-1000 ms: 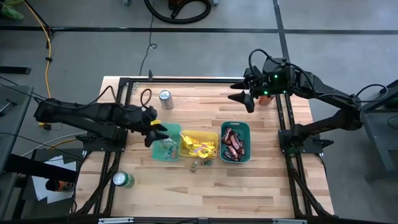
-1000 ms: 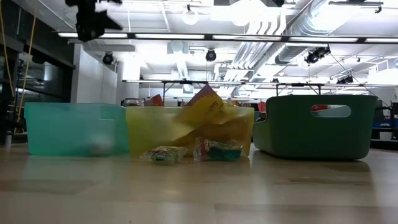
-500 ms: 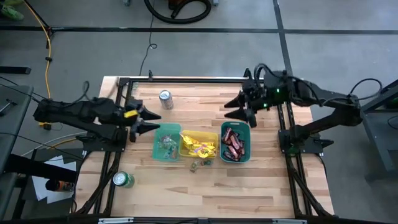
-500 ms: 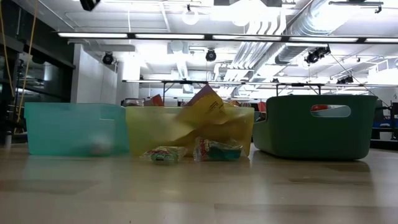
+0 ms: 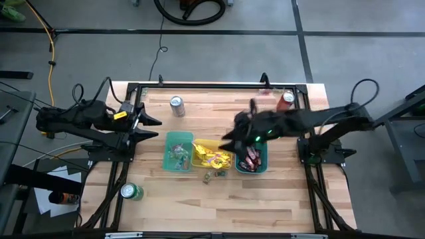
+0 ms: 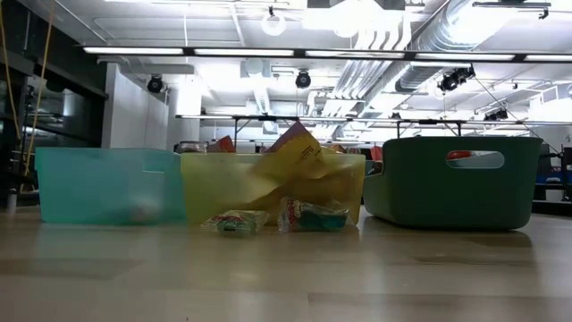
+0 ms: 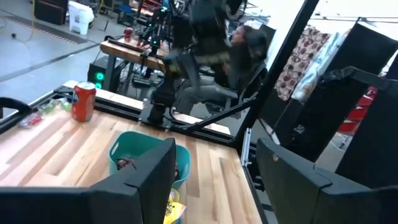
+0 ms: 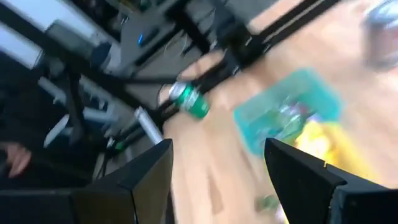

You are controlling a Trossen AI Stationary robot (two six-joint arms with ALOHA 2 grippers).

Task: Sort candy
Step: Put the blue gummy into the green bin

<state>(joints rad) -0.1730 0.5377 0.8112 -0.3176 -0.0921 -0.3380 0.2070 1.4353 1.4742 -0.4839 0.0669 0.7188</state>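
Observation:
Three bins stand in a row: teal [image 5: 178,151], yellow [image 5: 211,154] and green [image 5: 252,158]. The teal one holds small mixed candy, the yellow one yellow packets, the green one dark bars [image 7: 127,163]. Two loose candy pieces [image 5: 214,175] lie on the table in front of the yellow bin [image 6: 234,221]. My left gripper [image 5: 158,130] stands open and level near the table's left edge, apart from the teal bin. Blurred but open, my right gripper [image 5: 228,129] hangs above the yellow and green bins. Nothing shows between either pair of fingers [image 7: 214,180] [image 8: 217,180].
A silver can [image 5: 176,105] stands at the far left, a red can [image 5: 287,99] at the far right and a green can [image 5: 131,192] at the near left. The black frame rails [image 5: 199,85] run along the table's edges. Bare wood lies toward the near edge.
My left gripper has drawn back from over the teal bin toward the table's left edge, rising and rolling level. My right gripper has swung from the far right corner toward the middle, over the yellow and green bins. Both have stayed open.

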